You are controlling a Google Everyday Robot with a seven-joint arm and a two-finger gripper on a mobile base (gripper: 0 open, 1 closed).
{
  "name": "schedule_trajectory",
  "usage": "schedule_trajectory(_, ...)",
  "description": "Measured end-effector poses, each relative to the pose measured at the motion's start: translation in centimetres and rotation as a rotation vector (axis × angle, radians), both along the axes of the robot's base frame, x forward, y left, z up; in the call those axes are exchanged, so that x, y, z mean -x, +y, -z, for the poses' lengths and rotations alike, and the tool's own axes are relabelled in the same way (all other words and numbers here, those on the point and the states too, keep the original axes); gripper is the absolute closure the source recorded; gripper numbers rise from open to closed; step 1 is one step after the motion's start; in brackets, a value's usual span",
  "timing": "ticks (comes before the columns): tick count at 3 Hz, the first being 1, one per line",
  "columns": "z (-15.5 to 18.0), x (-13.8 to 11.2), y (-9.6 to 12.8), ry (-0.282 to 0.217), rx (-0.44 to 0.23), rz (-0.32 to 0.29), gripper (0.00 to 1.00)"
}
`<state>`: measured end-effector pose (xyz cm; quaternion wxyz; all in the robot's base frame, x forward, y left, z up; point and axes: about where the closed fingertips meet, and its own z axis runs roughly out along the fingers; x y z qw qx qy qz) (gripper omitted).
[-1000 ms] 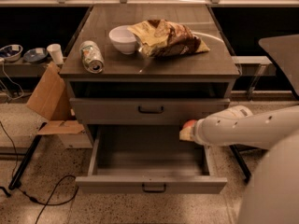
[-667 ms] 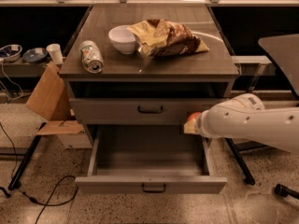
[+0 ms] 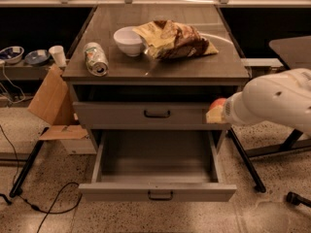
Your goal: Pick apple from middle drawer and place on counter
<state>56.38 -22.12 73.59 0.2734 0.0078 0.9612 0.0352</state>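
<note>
My gripper (image 3: 215,110) sticks out of the white arm at the right of the cabinet, level with the upper drawer front. It is shut on the small red-orange apple (image 3: 218,102), held in the air above the right side of the open middle drawer (image 3: 155,192). The drawer is pulled far out and its grey inside shows nothing in it. The counter (image 3: 194,67) is the dark wood-grain top just above and left of the apple. The gripper's fingers are in view at the left end of the arm.
On the counter are a white bowl (image 3: 129,40), a can lying on its side (image 3: 95,58) and a crumpled snack bag (image 3: 175,39). A cardboard box (image 3: 51,101) leans left of the cabinet. Cables lie on the floor; a dark table (image 3: 291,45) stands to the right.
My arm has lifted the apple up and to the right, from the level of the open drawer to the level of the upper drawer front.
</note>
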Motion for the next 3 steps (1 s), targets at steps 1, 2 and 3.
schedule_trajectory(1,-4.7,0.2,-0.8,-0.018,0.013,-0.007,1.00)
schedule_trajectory(2,-7.4,0.0,-0.9,-0.034,0.016,-0.014,1.00)
schedule_trajectory(3,-9.4,-0.3,-0.8,-0.058,0.017,-0.024,1.00)
